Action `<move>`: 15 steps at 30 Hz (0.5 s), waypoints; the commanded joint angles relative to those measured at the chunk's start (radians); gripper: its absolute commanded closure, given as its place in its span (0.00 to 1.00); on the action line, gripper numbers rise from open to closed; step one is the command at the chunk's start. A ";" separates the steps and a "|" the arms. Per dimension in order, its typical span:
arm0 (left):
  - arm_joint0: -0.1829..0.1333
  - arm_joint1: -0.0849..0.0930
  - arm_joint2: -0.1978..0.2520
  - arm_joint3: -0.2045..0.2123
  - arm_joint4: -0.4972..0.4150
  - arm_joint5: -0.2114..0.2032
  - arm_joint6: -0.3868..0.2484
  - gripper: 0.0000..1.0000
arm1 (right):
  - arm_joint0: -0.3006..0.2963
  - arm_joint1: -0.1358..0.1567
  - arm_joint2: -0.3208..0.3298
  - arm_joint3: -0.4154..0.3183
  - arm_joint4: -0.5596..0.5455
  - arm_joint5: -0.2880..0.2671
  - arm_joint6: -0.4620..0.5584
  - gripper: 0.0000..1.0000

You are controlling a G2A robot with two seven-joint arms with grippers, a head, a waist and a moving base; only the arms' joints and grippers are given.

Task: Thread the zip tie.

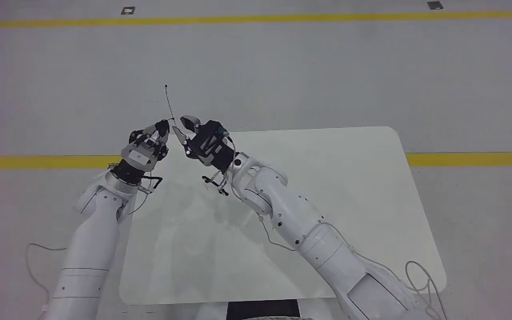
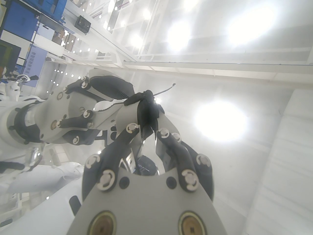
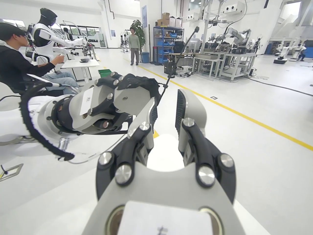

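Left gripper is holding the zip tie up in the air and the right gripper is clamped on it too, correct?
Not quite. The right gripper is open, its jaws standing well apart, not clamped on the zip tie; the right wrist view shows this. The left gripper does hold the zip tie up in the air.

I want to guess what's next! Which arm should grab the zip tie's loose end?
Probably the right arm: its jaws stand open beside the zip tie, while the left arm's jaws are shut on it.
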State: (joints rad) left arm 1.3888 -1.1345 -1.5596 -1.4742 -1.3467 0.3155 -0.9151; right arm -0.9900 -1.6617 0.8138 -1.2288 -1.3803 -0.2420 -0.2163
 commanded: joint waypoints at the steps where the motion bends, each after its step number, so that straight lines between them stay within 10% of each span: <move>1: 0.000 0.000 0.000 0.000 0.000 0.000 0.000 1.00 | 0.001 -0.001 0.000 0.000 0.000 0.000 -0.001 0.82; 15: 0.000 0.000 0.000 0.000 0.000 0.000 0.000 1.00 | 0.005 -0.006 -0.003 0.001 -0.009 0.002 -0.013 0.94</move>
State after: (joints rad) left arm 1.3888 -1.1345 -1.5596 -1.4742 -1.3467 0.3155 -0.9151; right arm -0.9852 -1.6671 0.8107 -1.2280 -1.3886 -0.2405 -0.2282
